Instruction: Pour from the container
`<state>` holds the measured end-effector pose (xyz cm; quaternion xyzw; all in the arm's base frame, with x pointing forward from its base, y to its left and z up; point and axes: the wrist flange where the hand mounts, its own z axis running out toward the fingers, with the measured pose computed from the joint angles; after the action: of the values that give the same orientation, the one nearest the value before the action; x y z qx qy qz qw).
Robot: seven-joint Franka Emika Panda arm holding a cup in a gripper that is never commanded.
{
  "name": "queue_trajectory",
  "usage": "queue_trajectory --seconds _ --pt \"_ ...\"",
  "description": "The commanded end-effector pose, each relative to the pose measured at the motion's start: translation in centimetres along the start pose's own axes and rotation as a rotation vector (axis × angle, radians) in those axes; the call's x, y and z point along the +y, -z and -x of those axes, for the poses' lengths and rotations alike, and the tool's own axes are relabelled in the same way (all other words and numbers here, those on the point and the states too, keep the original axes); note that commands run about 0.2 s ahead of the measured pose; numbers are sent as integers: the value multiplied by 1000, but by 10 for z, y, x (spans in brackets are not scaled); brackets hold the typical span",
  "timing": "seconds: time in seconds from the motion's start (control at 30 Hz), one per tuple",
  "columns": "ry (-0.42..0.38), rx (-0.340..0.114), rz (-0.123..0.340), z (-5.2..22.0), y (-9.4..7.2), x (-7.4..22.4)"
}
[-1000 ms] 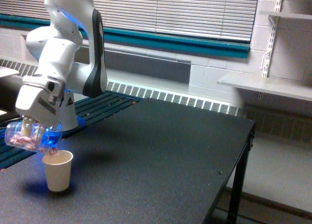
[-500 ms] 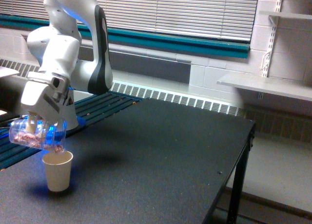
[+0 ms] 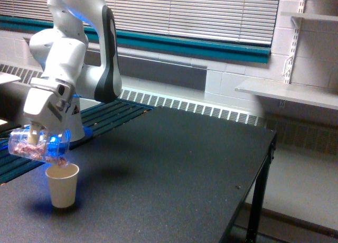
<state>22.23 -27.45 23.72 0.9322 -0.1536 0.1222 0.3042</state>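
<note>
Tipping the clear container (image 3: 37,146) nearly sideways above the paper cup (image 3: 62,185) on the bench (image 3: 174,169), the tool (image 3: 35,135) pinches it mid-pour, and a steeper tilt would likely be needed to empty the remaining bits

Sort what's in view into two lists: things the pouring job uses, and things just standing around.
In use:
- clear container with brownish-pink bits, tipped on its side
- gripper holding it
- paper cup under its mouth

Standing around:
- wall shelves
- window blinds
- radiator grille
</note>
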Motion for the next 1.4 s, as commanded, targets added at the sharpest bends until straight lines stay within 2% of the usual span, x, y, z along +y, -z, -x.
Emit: queue_trajectory --seconds 0.03,0.57,1.4 --pt "27 33 69 0 7 12" --pt "60 8 79 11 3 23" --pt "59 18 81 7 4 23"
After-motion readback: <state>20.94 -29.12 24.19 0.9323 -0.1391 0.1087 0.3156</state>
